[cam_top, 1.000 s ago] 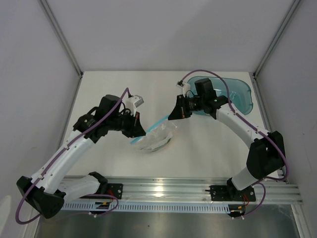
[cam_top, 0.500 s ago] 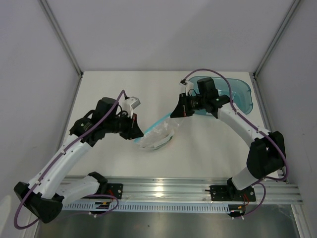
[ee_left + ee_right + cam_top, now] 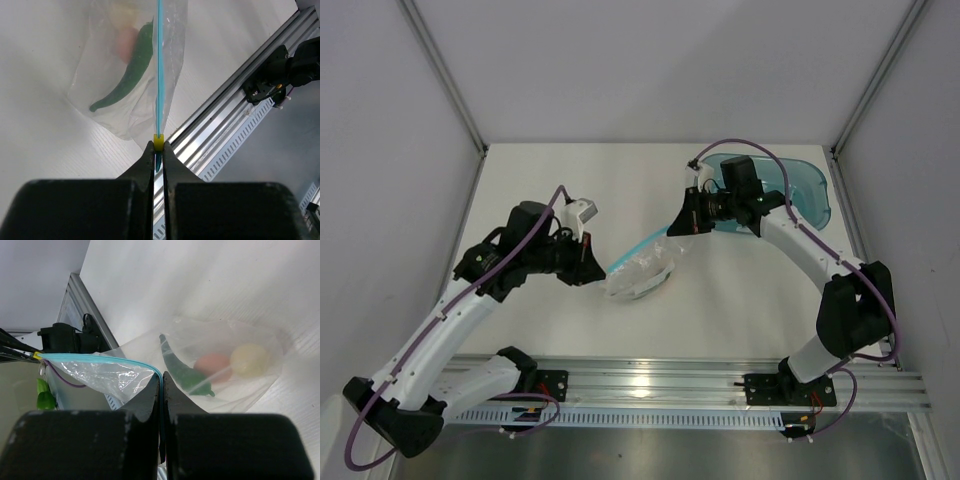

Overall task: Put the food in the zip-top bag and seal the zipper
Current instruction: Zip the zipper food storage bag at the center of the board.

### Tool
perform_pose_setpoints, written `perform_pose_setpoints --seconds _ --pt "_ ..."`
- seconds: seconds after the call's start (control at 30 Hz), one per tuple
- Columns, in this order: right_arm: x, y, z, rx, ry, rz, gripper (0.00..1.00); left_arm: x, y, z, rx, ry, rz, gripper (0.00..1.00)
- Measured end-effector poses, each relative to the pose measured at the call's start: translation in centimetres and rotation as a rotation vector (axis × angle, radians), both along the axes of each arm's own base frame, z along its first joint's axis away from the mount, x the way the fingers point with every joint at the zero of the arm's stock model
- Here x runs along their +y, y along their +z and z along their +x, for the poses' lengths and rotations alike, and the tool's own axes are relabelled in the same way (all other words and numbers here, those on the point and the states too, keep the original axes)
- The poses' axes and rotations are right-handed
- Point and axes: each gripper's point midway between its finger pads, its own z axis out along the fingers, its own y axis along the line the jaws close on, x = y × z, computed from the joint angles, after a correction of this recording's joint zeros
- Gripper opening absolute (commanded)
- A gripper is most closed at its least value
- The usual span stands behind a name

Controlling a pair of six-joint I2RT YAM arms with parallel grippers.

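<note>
Since a second ago the left gripper (image 3: 599,272) has drawn back toward the left edge of the white worktop (image 3: 570,180). The gap between it and the right gripper (image 3: 671,228) is wider, and the light blue-teal zipper strip (image 3: 636,251) now runs straight and taut between them.

The left gripper's fingers are clenched on the strip's near-left end, just behind a small yellow tab (image 3: 158,142). The right gripper's fingers are pinched tight on the strip's far-right end. In the right wrist view, the strip (image 3: 90,357) leads away from that gripper (image 3: 161,382) as a single line to the yellow tab.

The clear, crinkly plastic zip-top bag (image 3: 642,274) hangs from the strip at about the middle of the worktop, a little toward its near edge. Whether the bag's bottom rests on the surface cannot be told.

All three pieces of food lie inside the bag:
- The slim dark green cucumber-like piece (image 3: 127,80) lies lengthwise.
- The peach-pink egg-shaped piece (image 3: 126,42) is touching the green piece.
- The cream-white round piece (image 3: 250,359) is just beside the pink one, on the side away from the green.

A translucent teal-blue oval plastic tub (image 3: 805,190) sits in the far right corner of the worktop, behind the right arm. A ribbed aluminium rail (image 3: 650,380) runs along the near edge.
</note>
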Motion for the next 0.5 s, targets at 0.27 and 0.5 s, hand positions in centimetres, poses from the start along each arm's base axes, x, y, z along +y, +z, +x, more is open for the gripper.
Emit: perform_pose_setpoints --seconds 0.27,0.5 --pt "0.1 -0.2 0.0 0.006 0.003 0.002 0.0 0.3 -0.2 -0.4 0.013 0.006 0.004 0.0" --pt "0.5 -1.2 0.4 0.026 0.002 -0.015 0.0 0.6 -0.6 -0.6 0.034 0.01 0.023 0.7"
